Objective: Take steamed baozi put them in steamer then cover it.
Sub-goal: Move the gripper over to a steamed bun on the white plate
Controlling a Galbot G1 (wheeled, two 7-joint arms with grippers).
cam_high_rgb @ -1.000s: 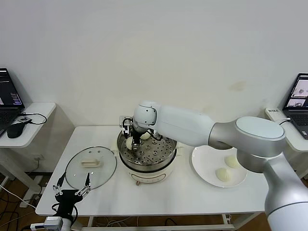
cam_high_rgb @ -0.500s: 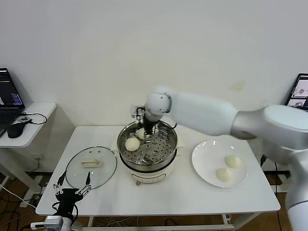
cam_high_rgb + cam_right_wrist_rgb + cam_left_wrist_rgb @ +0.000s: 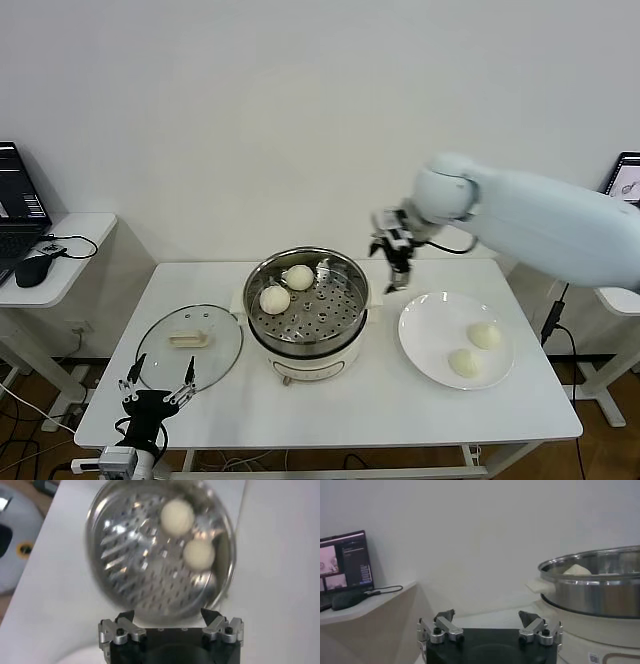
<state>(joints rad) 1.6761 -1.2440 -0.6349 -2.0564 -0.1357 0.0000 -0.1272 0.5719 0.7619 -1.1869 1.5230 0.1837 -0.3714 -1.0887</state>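
The steamer (image 3: 310, 338) stands mid-table with two steamed baozi (image 3: 275, 298) (image 3: 299, 277) on its perforated tray. Two more baozi (image 3: 485, 335) (image 3: 462, 362) lie on the white plate (image 3: 430, 330) to its right. My right gripper (image 3: 393, 262) hangs open and empty in the air between the steamer's right rim and the plate. Its wrist view looks down on the steamer (image 3: 125, 555) and both baozi (image 3: 177, 517) (image 3: 198, 554). The cover (image 3: 189, 345) lies flat on the table left of the steamer. My left gripper (image 3: 158, 385) is parked open at the table's front-left edge, by the cover.
A side table at far left carries a laptop (image 3: 15, 190) and a mouse (image 3: 32, 270). Another laptop (image 3: 625, 195) stands at far right. In the left wrist view the steamer's steel wall (image 3: 600, 587) rises close by, a baozi top (image 3: 576, 570) showing over its rim.
My right gripper has let go of a baozi in the steamer, risen out of it and swung right towards the plate. The left arm has shifted slightly to the right.
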